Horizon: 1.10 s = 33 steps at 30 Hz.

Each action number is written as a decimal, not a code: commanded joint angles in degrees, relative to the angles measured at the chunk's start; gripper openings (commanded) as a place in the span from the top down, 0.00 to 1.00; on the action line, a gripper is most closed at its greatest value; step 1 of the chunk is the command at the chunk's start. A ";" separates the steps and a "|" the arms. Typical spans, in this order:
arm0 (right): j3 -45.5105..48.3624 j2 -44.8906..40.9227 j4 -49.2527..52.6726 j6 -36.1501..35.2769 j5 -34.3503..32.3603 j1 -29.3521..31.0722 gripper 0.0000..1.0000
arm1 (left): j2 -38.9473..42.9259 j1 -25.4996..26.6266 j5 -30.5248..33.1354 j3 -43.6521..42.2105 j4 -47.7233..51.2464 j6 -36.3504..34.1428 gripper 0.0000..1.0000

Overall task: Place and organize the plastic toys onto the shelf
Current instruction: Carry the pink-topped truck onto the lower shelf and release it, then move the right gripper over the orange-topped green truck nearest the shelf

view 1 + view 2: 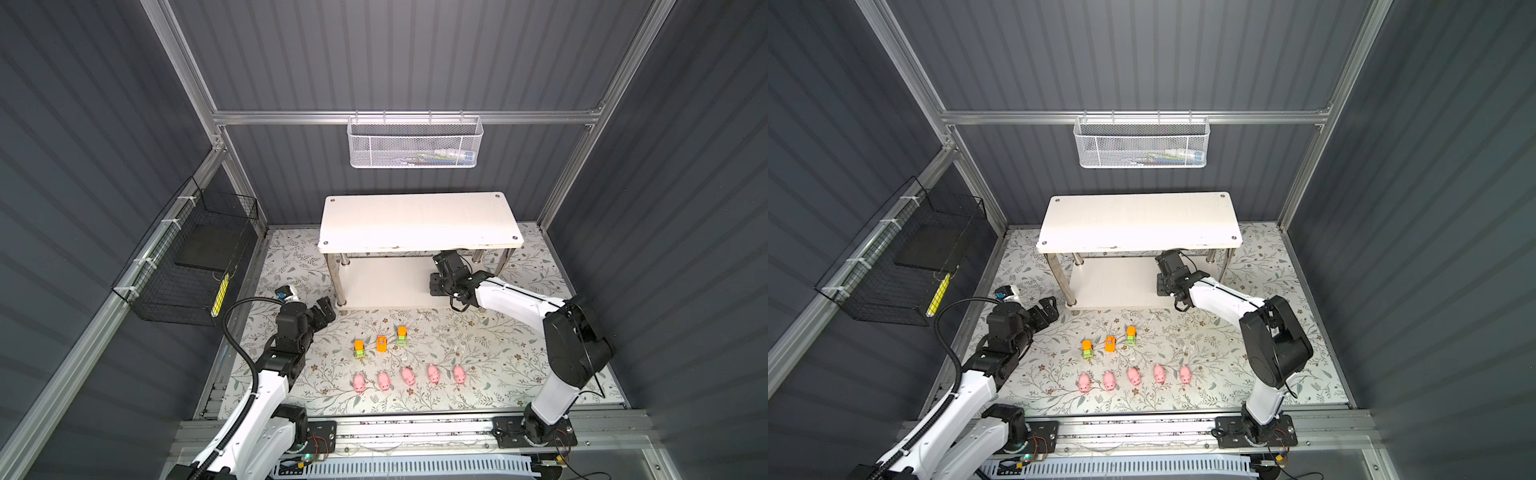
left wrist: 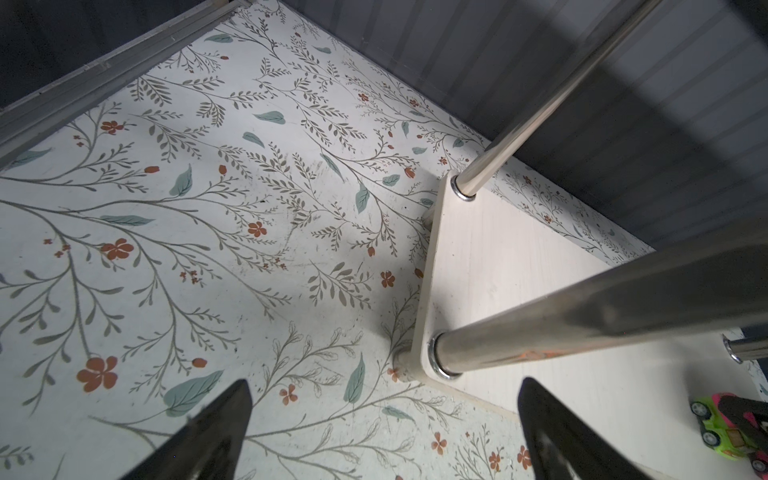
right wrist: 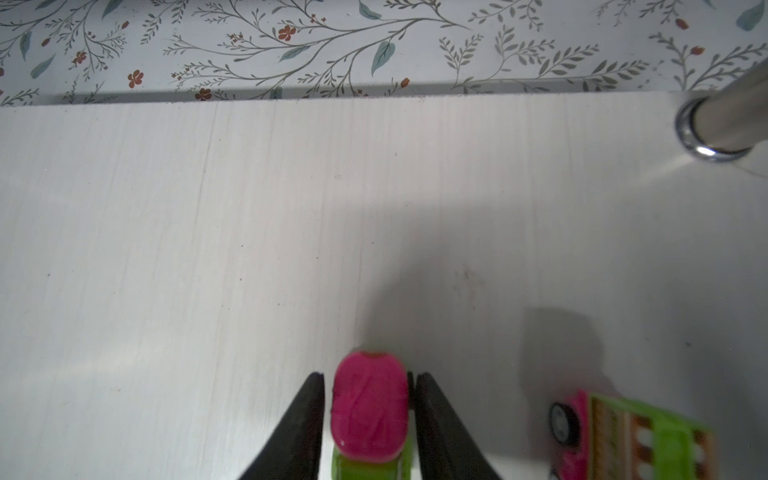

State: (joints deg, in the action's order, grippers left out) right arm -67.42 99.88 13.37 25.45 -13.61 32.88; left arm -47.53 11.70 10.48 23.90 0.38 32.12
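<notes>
A pink-and-green car point(image 3: 370, 411) is set on the lower board of the shelf point(image 3: 208, 208) beside a second car point(image 3: 631, 436), so that the vehicles are grouped. The right claw point(image 3: 370, 376) is slightly spread around it, seemingly for release. The left claw point(image 2: 384, 381) is held wide and empty. The pigs point(image 1: 408, 376) are left on the worktop point(image 1: 519, 374).

I work lab robot cell: grey ribbed wall panels point(image 1: 415, 54) all round, aluminium frame point(image 1: 407, 117) upper centre, mounting rail point(image 1: 415, 428) bottom.
</notes>
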 commanded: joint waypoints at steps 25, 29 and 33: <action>12.08 -19.87 0.24 7.22 -1.62 11.73 0.51 | -2.64 0.42 0.03 1.02 -0.95 -1.10 0.00; 10.34 -16.12 1.45 9.56 1.18 14.57 0.50 | -2.58 0.43 -0.25 0.71 -1.11 -0.83 0.00; 6.74 -10.84 3.85 9.56 3.64 16.68 0.48 | -1.74 0.42 -0.11 0.28 -0.44 -0.73 0.00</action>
State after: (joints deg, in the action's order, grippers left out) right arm -57.87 86.39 14.11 33.54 -11.90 48.47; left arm -50.11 11.70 10.61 23.92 0.21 31.75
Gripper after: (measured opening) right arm 0.515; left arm 0.997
